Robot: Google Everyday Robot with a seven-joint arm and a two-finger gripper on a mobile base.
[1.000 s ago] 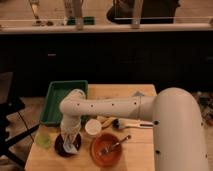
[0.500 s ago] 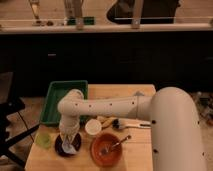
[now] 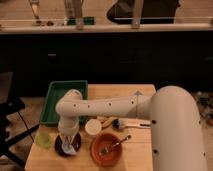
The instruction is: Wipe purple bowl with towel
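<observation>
The purple bowl (image 3: 66, 146) sits on the wooden table (image 3: 135, 155) near its front left. A pale towel (image 3: 71, 145) lies inside the bowl. My white arm reaches from the right across the table and bends down over the bowl. My gripper (image 3: 69, 139) points straight down into the bowl, on the towel. The wrist hides most of the bowl's back part.
A green tray (image 3: 55, 100) stands at the back left. A pale green sponge-like item (image 3: 43, 140) lies left of the bowl. A white cup (image 3: 93, 127), an orange bowl (image 3: 106, 149) with a spoon, and a brush (image 3: 127, 124) lie to the right.
The wrist has shifted slightly over the bowl; the towel stays under it. Nothing else has moved.
</observation>
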